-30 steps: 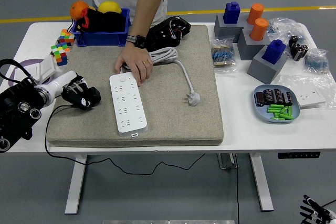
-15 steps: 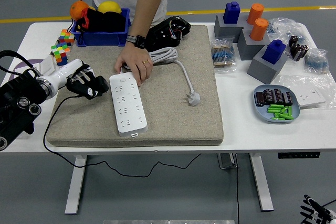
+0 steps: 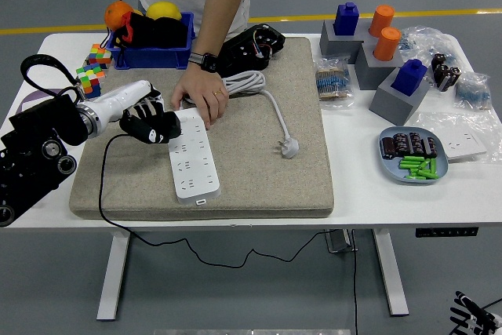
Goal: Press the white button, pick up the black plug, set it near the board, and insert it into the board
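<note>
While the white power strip [image 3: 190,154] lies lengthwise on the grey pad [image 3: 259,154], its button end at 12 o'clock is held down by a person's hand [image 3: 201,98] from the far side. The white button itself is hidden or too small to pick out; by judgement it sits at that top end. The robot's left hand [image 3: 150,124] is over the strip's upper left edge, at 9 o'clock of it, fingers curled loosely downward and holding nothing clear; touching or just above, cannot tell. A black cable [image 3: 106,186] trails from the hand off the pad's near edge; the black plug cannot be made out apart from the black fingers. The strip's own white plug [image 3: 289,147] lies at 3 o'clock of the strip, well apart, on its white cord [image 3: 255,88]. Judged handling: the strip is rigid, light, smooth plastic and would slide on the pad if pushed sideways, hence the steadying hand; press straight down. A plug is small, hard, best pinched by its body sides, prongs left free. Versus half a second ago, the left hand has moved right from beside the strip to over its edge, arm higher; a second ago it was lower left on the pad. The person's hand has not moved. Right hand partly visible at the bottom right corner, below the table edge.
</note>
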Robot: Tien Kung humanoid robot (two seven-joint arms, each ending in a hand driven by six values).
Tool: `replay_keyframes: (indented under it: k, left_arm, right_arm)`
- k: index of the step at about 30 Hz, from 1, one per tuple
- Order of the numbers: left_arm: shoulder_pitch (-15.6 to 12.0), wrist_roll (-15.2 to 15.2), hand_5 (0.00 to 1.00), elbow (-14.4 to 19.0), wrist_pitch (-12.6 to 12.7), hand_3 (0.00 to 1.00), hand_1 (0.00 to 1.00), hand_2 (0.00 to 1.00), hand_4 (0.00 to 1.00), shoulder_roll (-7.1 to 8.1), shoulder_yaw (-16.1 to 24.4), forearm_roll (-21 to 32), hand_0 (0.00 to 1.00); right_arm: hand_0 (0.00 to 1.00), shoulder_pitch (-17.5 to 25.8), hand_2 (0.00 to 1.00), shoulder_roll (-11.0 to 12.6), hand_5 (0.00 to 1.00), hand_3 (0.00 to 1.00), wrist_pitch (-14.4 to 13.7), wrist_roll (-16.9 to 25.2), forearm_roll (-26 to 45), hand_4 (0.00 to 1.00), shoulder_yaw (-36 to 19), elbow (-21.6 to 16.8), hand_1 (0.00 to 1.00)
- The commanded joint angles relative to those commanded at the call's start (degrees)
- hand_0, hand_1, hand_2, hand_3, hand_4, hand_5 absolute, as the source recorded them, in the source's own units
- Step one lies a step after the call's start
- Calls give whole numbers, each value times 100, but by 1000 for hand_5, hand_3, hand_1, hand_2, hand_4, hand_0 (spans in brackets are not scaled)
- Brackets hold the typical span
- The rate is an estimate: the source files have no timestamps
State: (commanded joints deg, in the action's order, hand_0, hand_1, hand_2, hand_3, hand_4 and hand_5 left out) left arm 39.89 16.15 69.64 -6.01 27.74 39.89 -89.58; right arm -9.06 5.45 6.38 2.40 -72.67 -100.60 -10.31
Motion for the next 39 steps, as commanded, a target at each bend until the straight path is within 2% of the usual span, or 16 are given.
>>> replay_keyframes:
  k: [9,16,25,39]
  left_arm:
    - [183,362,2,-101,-88,474,364,385,750,-289,-259,161,473]
    - [297,479,2,-254,-126,473,357,380,743,-426,-411,203,465]
    - [376,549,2,-399,-180,456,340,366,726,-395,-479,58,437]
    - [425,594,2,-480,-193,446,332,357,720,-441,-594,16,419]
  right_arm:
    - [777,-6,645,-9,473,628,-1,7,10,716,13,0,664]
    - [777,-4,645,-14,473,627,0,10,13,716,21,0,664]
    - [777,-1,645,-12,473,626,-2,7,4,715,15,0,664]
    - [777,-13,643,-15,472,626,-4,8,30,715,71,0,663]
